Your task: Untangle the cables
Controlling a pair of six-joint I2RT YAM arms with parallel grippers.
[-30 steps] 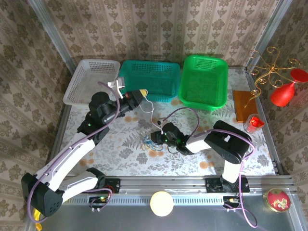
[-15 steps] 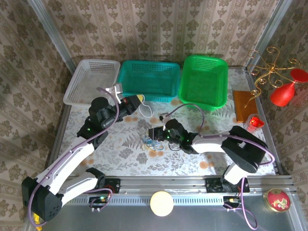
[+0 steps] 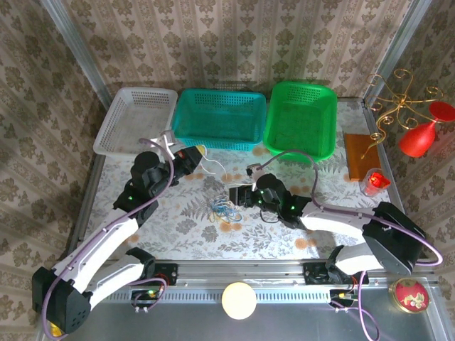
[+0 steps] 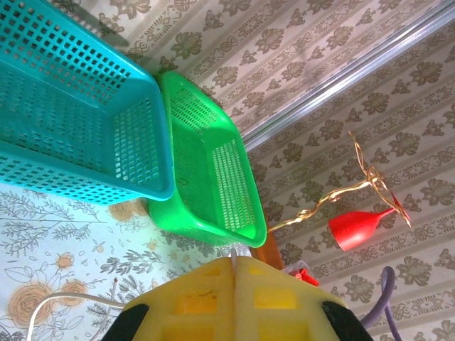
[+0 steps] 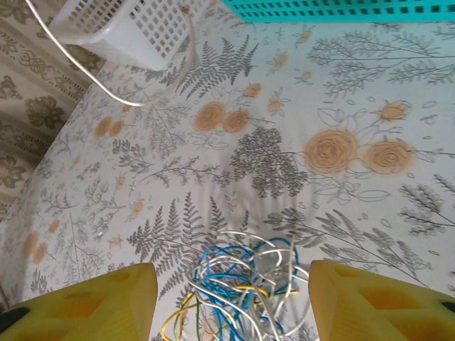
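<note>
A clump of thin blue, white and yellowish cables lies on the floral tablecloth at mid-table. In the right wrist view the clump sits between my right gripper's wide-apart yellow fingers. From above, that right gripper stands open just right of the clump. My left gripper is shut on a loose white cable that loops across the cloth, apart from the clump. In the left wrist view that gripper has its yellow pads pressed together, with the white cable poking out of the seam.
A white basket, a teal basket and a green basket line the back of the table. A wooden board, a red cup and a gold stand with a red glass are on the right.
My left gripper has drawn back toward the near left with the white cable. The right arm has swung its elbow right and lower, and its gripper has shifted slightly right of the clump.
</note>
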